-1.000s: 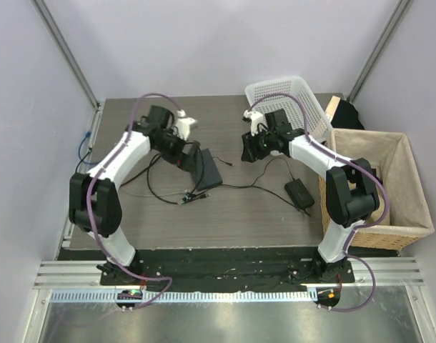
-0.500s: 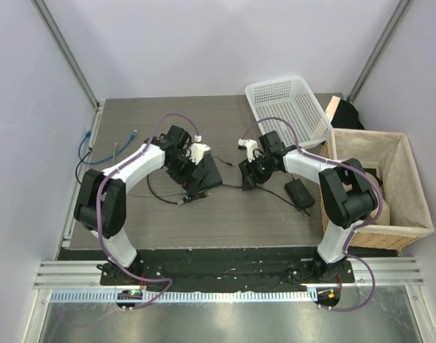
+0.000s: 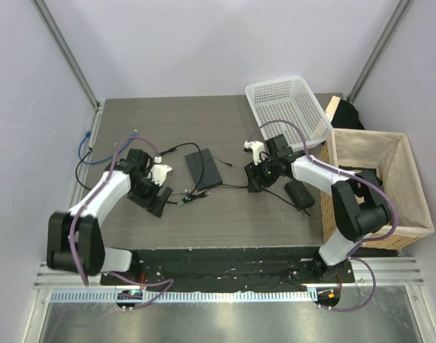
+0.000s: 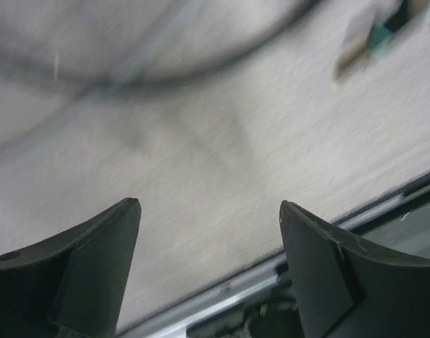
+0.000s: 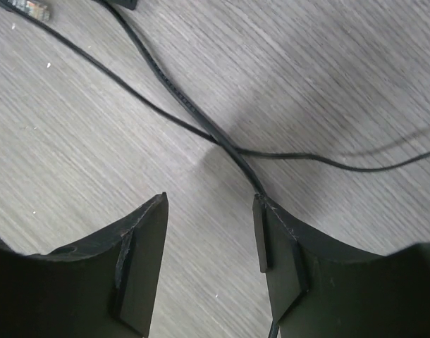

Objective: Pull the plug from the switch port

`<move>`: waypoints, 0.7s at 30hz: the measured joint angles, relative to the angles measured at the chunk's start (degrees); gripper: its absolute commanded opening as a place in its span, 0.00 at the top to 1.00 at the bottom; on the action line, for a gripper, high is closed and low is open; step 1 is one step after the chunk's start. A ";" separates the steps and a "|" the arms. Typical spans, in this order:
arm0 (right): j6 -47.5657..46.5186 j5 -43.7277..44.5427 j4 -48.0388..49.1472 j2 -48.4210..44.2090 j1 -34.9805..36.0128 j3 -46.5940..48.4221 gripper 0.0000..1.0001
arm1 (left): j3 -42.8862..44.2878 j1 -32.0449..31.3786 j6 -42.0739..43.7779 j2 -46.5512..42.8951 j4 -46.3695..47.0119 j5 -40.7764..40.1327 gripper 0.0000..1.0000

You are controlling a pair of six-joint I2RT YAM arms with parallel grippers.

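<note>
Overhead and wrist views, plug-pulling task. The switch box (image 3: pixel 204 169), a flat, matte dark-grey rectangle, is lying near the middle of the table (image 3: pixel 225 121), between the two arms. Its long axis is running from the far edge toward the near edge, canted slightly rightward. The left gripper (image 3: pixel 154 202) is hanging low, nearer the near-left corner, so the box is lying to its far right. The right gripper (image 3: pixel 255 182) is hovering just off the box's right long edge and is judged the nearer of the two.

Thin black cables (image 3: pixel 236 186) are leaving the box's near short edge. The switch port there is too small to resolve, so whether the plug is sitting in it cannot be told.

In the left wrist view the left gripper (image 4: pixel 209 204) is standing wide, with only blurred table between its dark wedge-shaped fingers. In the right wrist view the right gripper (image 5: pixel 210 197) is standing moderately open and holding nothing. A round black cord (image 5: pixel 166 88) is crossing the grey wood-grain surface and passing under its right finger. A clear connector (image 5: pixel 33 7) is lying loose at the frame's top-left.

A thick black power brick (image 3: pixel 300 193) is resting toward the right edge.
</note>
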 measured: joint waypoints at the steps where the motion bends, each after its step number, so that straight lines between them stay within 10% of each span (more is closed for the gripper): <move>1: 0.00 0.04 -0.11 -0.68 0.00 -0.26 0.41 | -2.01 1.36 1.11 -3.65 -0.98 -0.94 0.11; 8: 3.32 1.20 -0.26 -1.77 0.00 1.16 0.27 | -0.35 1.68 2.84 -15.87 -4.68 -0.59 0.00; 21: 13.00 24.70 5.38 -3.37 -0.11 15.89 0.20 | 15.93 1.68 -11.61 -7.37 12.35 -13.14 0.00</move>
